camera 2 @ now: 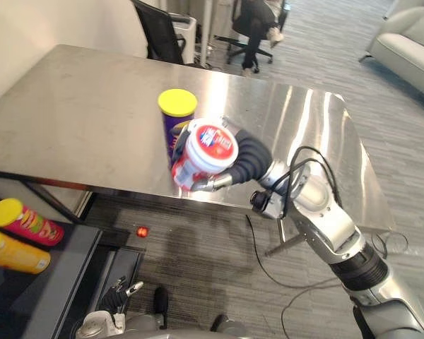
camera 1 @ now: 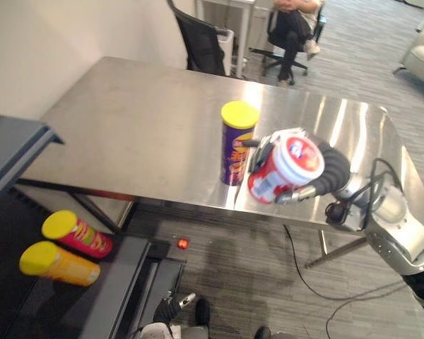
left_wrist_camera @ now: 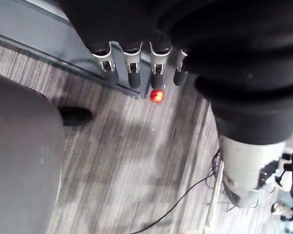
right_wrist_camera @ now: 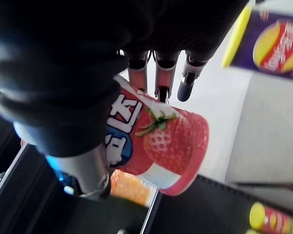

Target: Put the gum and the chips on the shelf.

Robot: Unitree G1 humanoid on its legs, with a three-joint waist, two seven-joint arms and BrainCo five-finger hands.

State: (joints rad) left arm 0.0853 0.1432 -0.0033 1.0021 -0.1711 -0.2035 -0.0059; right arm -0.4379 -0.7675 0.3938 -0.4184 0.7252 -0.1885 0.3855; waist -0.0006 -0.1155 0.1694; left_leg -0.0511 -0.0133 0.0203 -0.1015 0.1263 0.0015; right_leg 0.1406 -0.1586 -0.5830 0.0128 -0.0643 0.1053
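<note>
The right hand (camera 1: 331,168) curls round a red-and-white plastic gum tub (camera 1: 283,168), likely light, stiff and slick; a mid-body grip suits.

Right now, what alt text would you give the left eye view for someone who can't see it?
The robot's right hand grips a red-and-white gum tub beside an upright purple chips can on a steel table. On a dark shelf lower left stand a red can and an orange can, both yellow-lidded.

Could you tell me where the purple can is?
The purple can stands near the table's front edge, left of the gum tub in the right hand.
</note>
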